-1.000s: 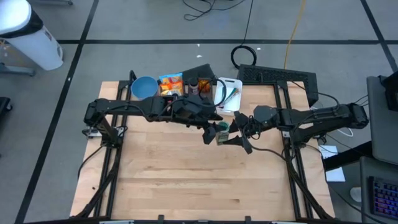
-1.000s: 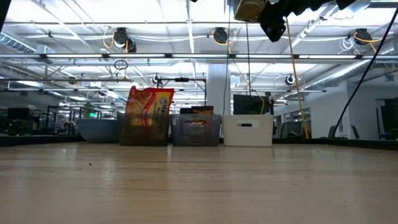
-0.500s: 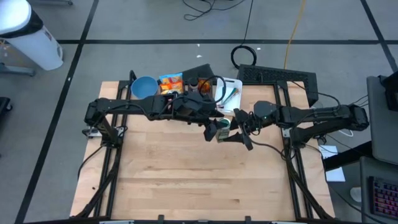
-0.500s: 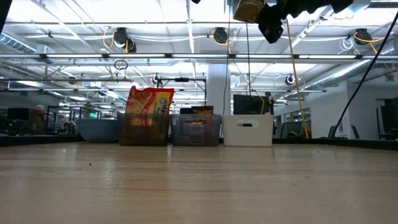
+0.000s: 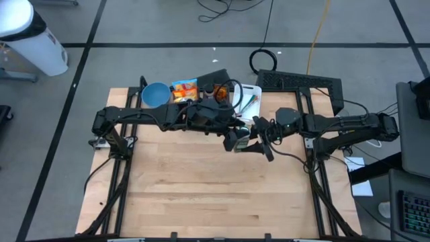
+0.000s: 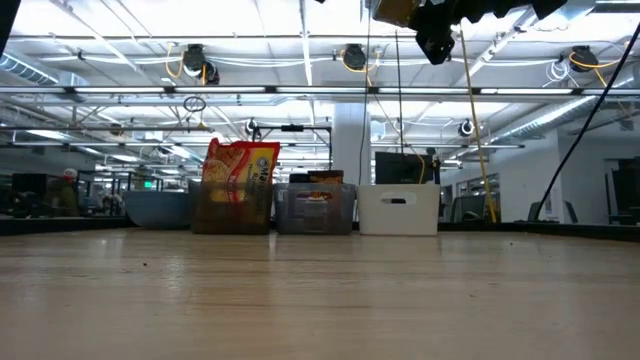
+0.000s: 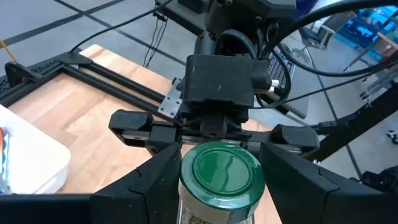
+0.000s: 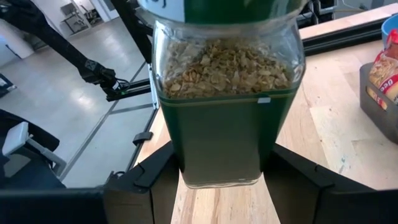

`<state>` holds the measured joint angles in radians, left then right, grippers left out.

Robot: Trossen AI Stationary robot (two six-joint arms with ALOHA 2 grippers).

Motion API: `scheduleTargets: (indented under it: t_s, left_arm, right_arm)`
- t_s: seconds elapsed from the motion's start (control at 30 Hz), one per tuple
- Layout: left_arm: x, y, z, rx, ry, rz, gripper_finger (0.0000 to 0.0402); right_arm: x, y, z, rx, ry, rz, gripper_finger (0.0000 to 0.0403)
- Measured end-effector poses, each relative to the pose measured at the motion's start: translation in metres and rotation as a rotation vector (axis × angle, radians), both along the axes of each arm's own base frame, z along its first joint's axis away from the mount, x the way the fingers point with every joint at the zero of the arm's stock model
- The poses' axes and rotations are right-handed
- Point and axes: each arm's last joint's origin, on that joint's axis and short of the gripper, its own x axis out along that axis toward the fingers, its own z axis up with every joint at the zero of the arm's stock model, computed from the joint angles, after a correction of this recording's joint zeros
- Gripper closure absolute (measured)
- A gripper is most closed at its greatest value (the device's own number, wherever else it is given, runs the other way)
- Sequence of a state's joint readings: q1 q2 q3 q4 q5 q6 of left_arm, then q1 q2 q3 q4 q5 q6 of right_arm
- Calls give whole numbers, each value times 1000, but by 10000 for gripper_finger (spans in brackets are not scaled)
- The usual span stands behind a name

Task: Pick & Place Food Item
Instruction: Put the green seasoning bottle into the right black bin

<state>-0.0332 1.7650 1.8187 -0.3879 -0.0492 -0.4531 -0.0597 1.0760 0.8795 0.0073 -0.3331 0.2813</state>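
We moved our jar (image 5: 236, 138) w/ both end effectors pinching it, L (image 5: 231, 140) & R (image 5: 250, 139), nearer the bins (image 5: 222, 94), high over the surface (image 5: 201, 181).

Both arms are matte black, built of slim tubular links and blocky joint housings with black cables looped along them, and the right gripper (image 7: 214, 134) shows a boxy black body with a small silver bracket and white connector.

both grippers w/ the jar (image 5: 236, 140) shifted a bit toward the table's far edge, closer to the white bin (image 5: 246, 101); right arm's wrist (image 5: 287, 121) moved inward. in low view jar (image 6: 396, 10) sits higher, more cropped.
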Motion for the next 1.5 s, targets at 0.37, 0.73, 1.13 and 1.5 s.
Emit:
scheduleTargets:
  t_s: [0.37, 0.73, 1.13, 1.5]
  left_arm:
    - [-2, -1, -3, -16, 44, -41, 114]
    - [-2, 1, 1, -111, 14, -13, 4]
    - [-4, 2, -6, -16, 82, 3, 34]
    - [-2, 7, -7, 24, 80, -13, 71]
  right_arm:
    - [0, 0, -2, 5, 18, 10, 212]
    - [0, 0, -3, 4, 17, 6, 212]
    - [1, 0, 1, 14, -19, 8, 212]
    - [1, 1, 1, 2, -22, 36, 212]
